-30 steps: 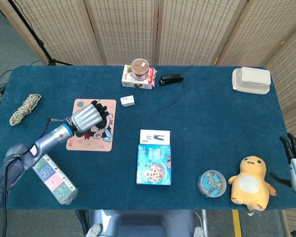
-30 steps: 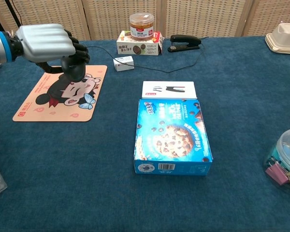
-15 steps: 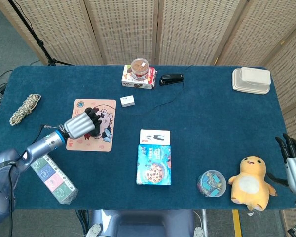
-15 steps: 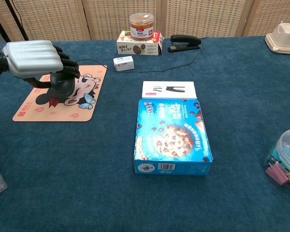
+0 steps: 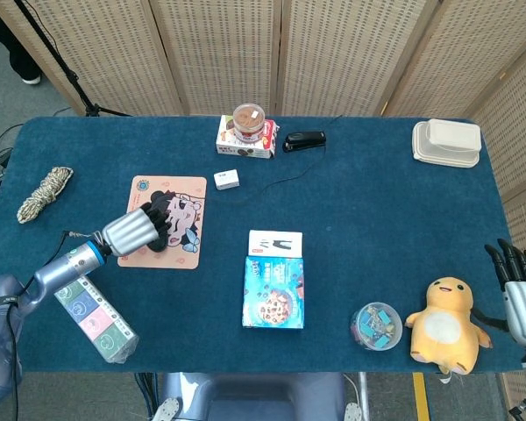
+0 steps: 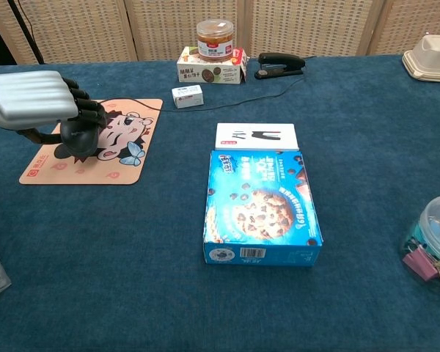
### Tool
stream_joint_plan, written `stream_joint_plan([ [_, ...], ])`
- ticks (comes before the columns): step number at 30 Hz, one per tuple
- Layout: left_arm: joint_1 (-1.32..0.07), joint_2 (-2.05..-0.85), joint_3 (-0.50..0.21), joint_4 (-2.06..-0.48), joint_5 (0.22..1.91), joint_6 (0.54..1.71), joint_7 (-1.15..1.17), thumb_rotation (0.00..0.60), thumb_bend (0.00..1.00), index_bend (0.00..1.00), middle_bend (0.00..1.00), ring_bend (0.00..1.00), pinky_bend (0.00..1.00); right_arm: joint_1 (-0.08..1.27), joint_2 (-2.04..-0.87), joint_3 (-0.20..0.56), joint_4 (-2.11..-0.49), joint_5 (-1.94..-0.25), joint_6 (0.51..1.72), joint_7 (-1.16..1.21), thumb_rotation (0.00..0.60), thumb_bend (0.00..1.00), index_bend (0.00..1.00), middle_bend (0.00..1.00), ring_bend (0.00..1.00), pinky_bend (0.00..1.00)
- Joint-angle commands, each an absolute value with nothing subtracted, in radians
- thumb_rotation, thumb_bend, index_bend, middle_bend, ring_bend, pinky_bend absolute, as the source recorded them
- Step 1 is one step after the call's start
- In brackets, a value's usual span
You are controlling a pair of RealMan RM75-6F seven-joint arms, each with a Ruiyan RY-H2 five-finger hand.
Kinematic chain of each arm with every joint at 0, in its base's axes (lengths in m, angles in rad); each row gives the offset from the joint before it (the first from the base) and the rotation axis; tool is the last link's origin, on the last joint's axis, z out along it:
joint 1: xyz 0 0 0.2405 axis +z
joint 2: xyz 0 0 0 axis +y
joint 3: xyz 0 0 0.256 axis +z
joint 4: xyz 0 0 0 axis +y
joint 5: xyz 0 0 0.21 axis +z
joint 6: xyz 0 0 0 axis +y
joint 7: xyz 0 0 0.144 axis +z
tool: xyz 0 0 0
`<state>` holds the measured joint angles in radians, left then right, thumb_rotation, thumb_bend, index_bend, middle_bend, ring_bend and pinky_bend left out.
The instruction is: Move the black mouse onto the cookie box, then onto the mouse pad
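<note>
Now the left hand (image 6: 31, 100) rests over the black mouse (image 6: 79, 138), fingers (image 6: 86, 110) curled around it, on the mouse pad (image 6: 95, 150) toward nine o'clock on the counter (image 5: 377, 210). Its cable (image 5: 285, 180) trails off toward the black stapler (image 5: 304, 140) at twelve. Well apart, near centre, lies the cookie box (image 6: 262, 207), a white card (image 6: 256, 136) touching its far edge. At the four o'clock edge the right hand (image 5: 519, 294) hangs with fingers spread wide, holding nothing, beside a yellow plush toy (image 5: 445, 325)
</note>
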<state>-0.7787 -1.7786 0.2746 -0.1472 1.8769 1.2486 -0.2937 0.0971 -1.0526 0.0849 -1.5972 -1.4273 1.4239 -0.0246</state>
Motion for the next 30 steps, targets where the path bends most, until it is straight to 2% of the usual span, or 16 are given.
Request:
stream_joint_plan([
  [1,-0.782,-1.788,0.267,-0.141,1.866,1.232,-0.299,0.600,0.41,0.45,0.35,0.33,0.38,0.097,-1.055,0.083,-1.600,-1.430,1.424,-0.030,0.600,0.15,0.02,0.00,0.00,0.00],
  [18,-0.820,-1.850,0.250,-0.100,1.826,1.103,-0.310,0.600,0.41,0.44,0.35,0.32,0.38,0.106,-1.067,0.080,-1.599,-1.414,1.398,-0.051,0.600,0.15,0.02,0.00,0.00,0.00],
  [30,-0.831,-1.874,0.247,-0.102,1.812,1.058,-0.324,0.600,0.40,0.39,0.30,0.29,0.38,0.104,-1.063,0.083,-1.600,-1.411,1.401,-0.047,0.600,0.15,0.02,0.00,0.00,0.00],
])
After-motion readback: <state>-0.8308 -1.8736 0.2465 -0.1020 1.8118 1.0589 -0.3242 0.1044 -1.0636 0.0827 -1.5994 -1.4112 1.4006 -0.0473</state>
